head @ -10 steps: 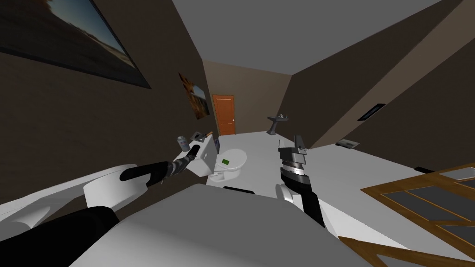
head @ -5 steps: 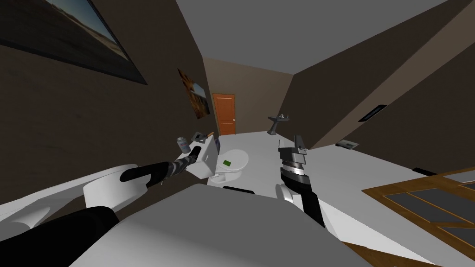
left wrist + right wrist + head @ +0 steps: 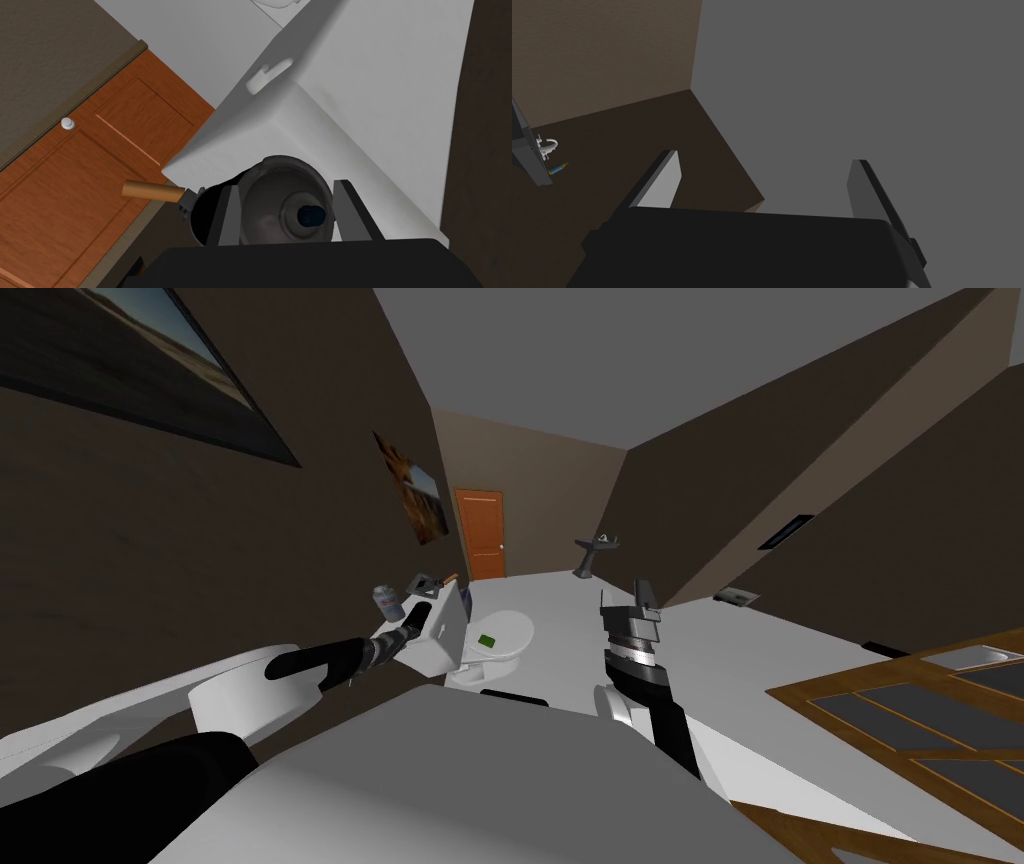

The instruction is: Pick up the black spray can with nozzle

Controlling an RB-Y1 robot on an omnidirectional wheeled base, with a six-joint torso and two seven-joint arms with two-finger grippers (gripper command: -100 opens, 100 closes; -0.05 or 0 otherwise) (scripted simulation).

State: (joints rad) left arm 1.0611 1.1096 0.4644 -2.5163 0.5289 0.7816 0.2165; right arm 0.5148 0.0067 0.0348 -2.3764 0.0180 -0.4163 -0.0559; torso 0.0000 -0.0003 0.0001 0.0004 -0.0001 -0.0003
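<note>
One spray can (image 3: pixel 270 200) clamped between the left claw's (image 3: pixel 287 186) two fingers (image 3: pixel 228 220).

The spray can (image 3: pixel 285 200) has a dull, matt grey top, and the toilet tank (image 3: pixel 350 100) is smooth, matt white. The panelled door (image 3: pixel 75 190) looks like orange-brown wood with a satin finish. A short handle (image 3: pixel 150 190) looks like pale wood, and the wall (image 3: pixel 45 45) is rough.

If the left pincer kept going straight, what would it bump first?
The grey spray can: its top sits between the fingers of the left pincer, which look pressed on its sides. Depth is hard to judge.
</note>
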